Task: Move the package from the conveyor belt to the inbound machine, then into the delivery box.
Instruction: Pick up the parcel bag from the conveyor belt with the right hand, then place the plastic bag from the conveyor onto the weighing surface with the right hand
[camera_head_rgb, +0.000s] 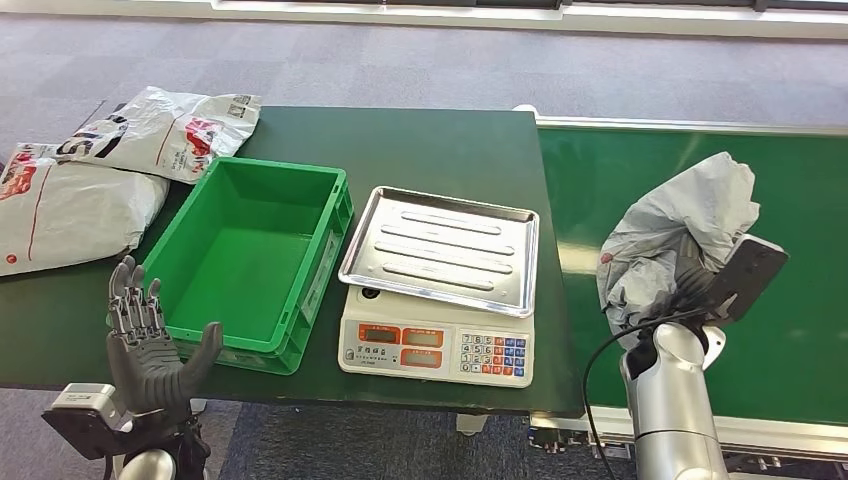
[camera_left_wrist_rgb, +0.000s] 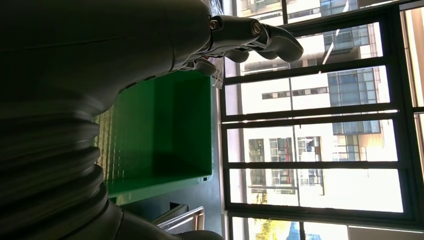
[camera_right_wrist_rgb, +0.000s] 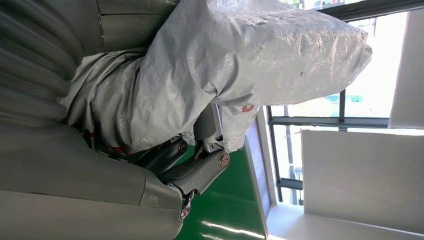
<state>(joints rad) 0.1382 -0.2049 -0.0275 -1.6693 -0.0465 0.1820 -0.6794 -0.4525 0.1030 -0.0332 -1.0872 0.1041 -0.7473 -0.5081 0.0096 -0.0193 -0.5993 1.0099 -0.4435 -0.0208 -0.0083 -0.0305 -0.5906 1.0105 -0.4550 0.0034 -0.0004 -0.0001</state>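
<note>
A crumpled grey plastic package (camera_head_rgb: 680, 225) is lifted above the green conveyor belt (camera_head_rgb: 800, 300), gripped by my right hand (camera_head_rgb: 700, 285). The right wrist view shows the package (camera_right_wrist_rgb: 240, 65) bulging over my dark fingers (camera_right_wrist_rgb: 200, 165). The inbound machine is a white scale (camera_head_rgb: 436, 350) with a steel tray (camera_head_rgb: 445, 248), mid-table, with nothing on it. The green delivery box (camera_head_rgb: 250, 260) stands left of the scale, with nothing inside. My left hand (camera_head_rgb: 150, 340) is raised at the box's near left corner, fingers spread, holding nothing. In the left wrist view, my fingers (camera_left_wrist_rgb: 255, 37) reach past the box wall (camera_left_wrist_rgb: 165, 135).
Two white printed mail bags (camera_head_rgb: 165, 130) (camera_head_rgb: 60, 210) lie at the table's far left. The dark green table (camera_head_rgb: 420, 140) meets the conveyor belt on its right side. Grey carpet lies beyond. Large windows appear in the wrist views.
</note>
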